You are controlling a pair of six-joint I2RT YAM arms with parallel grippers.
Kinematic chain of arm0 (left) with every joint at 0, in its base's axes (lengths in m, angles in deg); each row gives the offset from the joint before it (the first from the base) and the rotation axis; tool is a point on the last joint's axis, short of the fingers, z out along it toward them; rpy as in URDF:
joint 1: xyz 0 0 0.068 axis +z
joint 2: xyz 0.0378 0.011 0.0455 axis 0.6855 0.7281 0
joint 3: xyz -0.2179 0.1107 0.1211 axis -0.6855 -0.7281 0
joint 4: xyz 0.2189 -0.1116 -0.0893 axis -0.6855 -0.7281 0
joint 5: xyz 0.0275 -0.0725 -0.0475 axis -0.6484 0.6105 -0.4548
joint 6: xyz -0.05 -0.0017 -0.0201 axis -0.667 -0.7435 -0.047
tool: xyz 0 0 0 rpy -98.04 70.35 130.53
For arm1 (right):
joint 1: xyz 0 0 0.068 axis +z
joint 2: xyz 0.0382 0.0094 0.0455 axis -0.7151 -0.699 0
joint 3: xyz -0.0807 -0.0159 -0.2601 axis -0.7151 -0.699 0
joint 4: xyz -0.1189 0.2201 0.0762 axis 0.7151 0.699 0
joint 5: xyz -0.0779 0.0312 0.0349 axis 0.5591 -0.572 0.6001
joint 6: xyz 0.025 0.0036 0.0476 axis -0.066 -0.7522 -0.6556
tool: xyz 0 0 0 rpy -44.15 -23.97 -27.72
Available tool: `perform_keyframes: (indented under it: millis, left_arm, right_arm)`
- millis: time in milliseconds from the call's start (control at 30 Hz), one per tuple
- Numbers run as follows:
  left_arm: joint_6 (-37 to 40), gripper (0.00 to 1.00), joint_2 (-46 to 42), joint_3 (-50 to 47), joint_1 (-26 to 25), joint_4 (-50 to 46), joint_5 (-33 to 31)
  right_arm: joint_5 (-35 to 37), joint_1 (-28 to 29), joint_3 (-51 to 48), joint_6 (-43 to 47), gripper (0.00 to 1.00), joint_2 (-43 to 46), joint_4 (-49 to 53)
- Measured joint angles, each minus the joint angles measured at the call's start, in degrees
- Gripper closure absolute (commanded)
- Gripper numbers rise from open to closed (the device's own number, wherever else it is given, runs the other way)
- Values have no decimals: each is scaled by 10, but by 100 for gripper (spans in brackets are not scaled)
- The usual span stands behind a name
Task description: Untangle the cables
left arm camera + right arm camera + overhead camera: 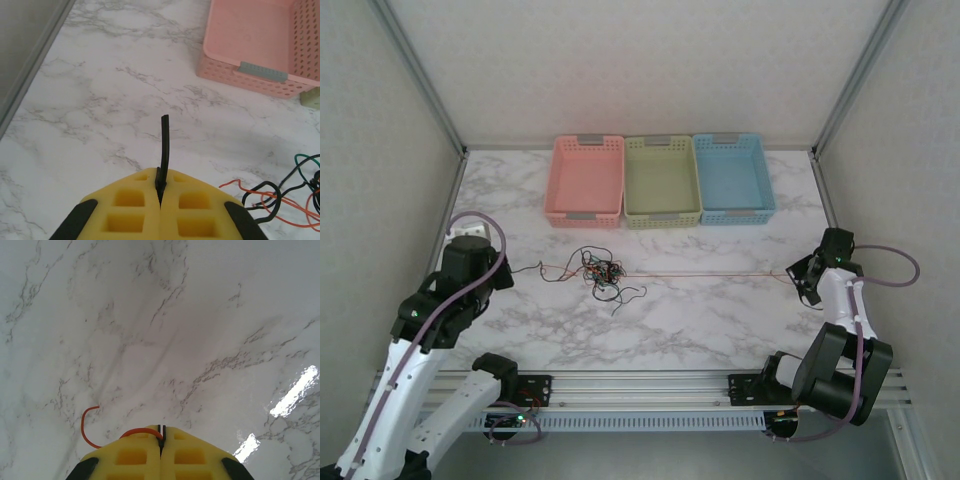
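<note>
Left gripper [160, 176] is clamped tight on a black cable [164, 145]; my right gripper [161, 434] is clamped on an orange cable [82, 425]. Between them the cables [601, 270] lie knotted on the table [720, 315], near the pink basket [585, 215].

The table [200, 315] is gleaming, smooth and glossy with a marble pattern. The baskets [661, 180] are looking like matt perforated plastic, the pads [125, 210] like matt yellow foam, the cables [602, 270] smooth-sheathed, the rail [640, 385] like ridged metal.
</note>
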Motion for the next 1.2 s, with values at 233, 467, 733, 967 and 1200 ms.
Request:
perform_keyframes:
  millis: [233, 467, 733, 967, 1200]
  left_arm:
    - [7, 100, -11, 22, 1, -16, -39]
    - [19, 100, -27, 70, 1, -27, -81]
    - [18, 100, -23, 48, 4, -5, 5]
    - [15, 100, 21, 0, 4, 25, 85]
    - [14, 100, 26, -3, 5, 39, 116]
  right_arm:
    - [2, 0, -5, -5, 100, 0, 0]
    - [7, 0, -7, -9, 100, 0, 0]
    - [-33, 20, -4, -3, 99, -2, 5]
    - [-42, 114, 27, 29, 53, 3, 34]
    - [-47, 181, 41, 61, 36, 42, 59]
